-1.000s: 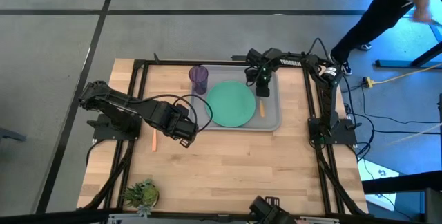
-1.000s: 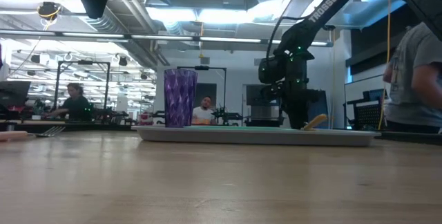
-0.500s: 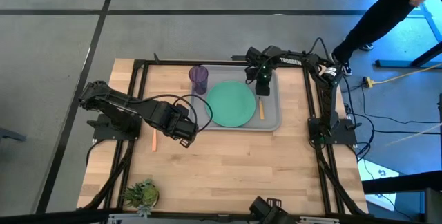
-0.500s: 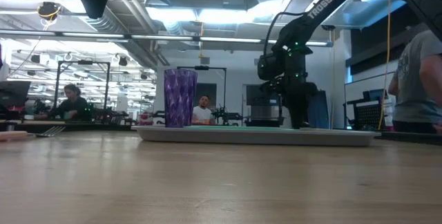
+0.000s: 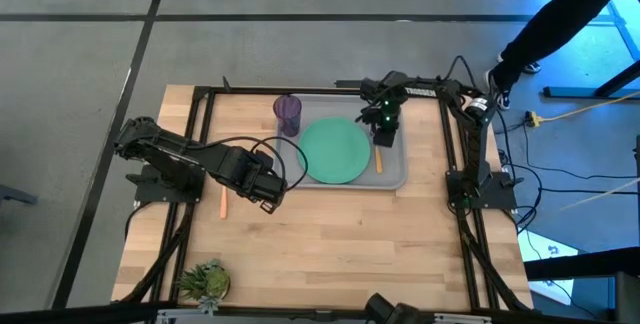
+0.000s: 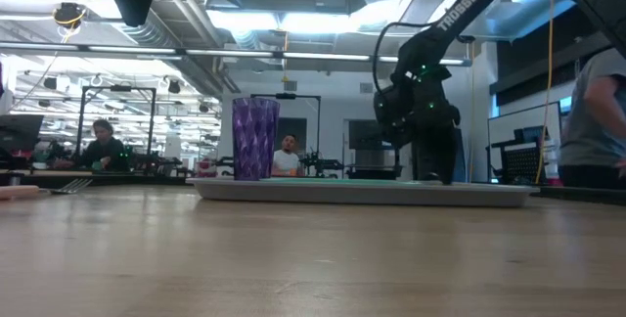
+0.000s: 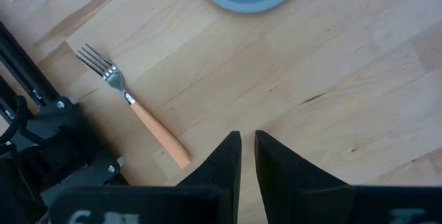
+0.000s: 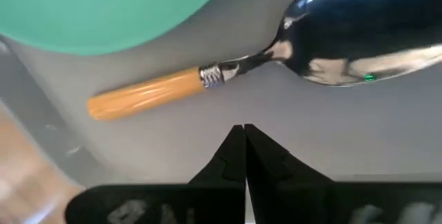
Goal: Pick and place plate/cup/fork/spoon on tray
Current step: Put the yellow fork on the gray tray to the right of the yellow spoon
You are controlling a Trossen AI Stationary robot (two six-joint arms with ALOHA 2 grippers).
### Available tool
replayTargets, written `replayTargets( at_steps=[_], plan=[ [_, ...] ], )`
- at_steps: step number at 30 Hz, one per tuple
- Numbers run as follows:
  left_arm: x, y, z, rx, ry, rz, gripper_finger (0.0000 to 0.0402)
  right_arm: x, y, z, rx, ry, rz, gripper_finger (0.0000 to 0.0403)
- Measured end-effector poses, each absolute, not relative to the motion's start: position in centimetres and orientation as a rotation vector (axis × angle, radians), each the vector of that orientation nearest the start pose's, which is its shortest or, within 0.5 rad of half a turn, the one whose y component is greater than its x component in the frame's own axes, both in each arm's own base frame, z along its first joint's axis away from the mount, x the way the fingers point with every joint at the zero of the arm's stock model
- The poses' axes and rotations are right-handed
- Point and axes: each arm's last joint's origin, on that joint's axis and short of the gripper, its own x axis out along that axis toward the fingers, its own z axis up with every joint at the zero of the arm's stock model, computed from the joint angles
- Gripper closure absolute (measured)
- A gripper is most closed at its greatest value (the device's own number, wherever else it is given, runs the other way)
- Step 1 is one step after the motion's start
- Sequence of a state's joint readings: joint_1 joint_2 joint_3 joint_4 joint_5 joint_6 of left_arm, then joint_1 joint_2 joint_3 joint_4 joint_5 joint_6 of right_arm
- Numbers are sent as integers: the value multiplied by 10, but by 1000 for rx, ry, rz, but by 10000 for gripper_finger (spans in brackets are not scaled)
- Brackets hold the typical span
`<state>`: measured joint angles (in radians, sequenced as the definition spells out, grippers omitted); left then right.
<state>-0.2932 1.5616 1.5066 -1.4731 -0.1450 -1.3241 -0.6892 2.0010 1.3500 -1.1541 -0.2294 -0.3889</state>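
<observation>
The grey tray lies at the table's far side. On it rest the mint-green plate, the purple cup standing upright at its far left corner, and the spoon, flat on the tray floor beside the plate. My right gripper is shut and points steeply down just over the tray floor, close to the spoon's neck, apart from it. The fork lies on the bare wood left of the tray. My left gripper hangs over the wood near the fork's handle end, fingers nearly together with nothing between them.
A small green plant sits at the table's near left corner. A black frame runs along the table's edges. A person walks on the floor beyond the far right corner. Bare wood spreads near the front edge.
My right gripper has rolled and tipped over the spoon and shifted a little toward the table's right edge, staying shut. The spoon's orange handle, which stuck up above the tray's rim a second ago, has dropped flat onto the tray floor.
</observation>
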Motion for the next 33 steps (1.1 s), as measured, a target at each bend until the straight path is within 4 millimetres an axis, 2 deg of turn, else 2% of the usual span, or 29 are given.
replayTargets(
  at_steps=[6,11,18,27,30,33],
  plan=[
    [258,-73,318,-709,1272,865,365,272,-204,146,449,1629,-11,403],
    [253,-72,318,-758,1302,938,365,277,-201,162,420,1630,6,403],
    [248,-80,317,-794,1376,931,365,277,-184,208,332,1544,2,403],
    [246,-84,317,-856,1383,962,365,263,-149,274,214,1361,-33,403],
    [242,-87,306,-875,1386,1038,365,256,-134,295,195,1293,-52,403],
    [234,-91,286,-878,1460,1122,365,248,-119,313,172,1227,-59,403]
  ],
)
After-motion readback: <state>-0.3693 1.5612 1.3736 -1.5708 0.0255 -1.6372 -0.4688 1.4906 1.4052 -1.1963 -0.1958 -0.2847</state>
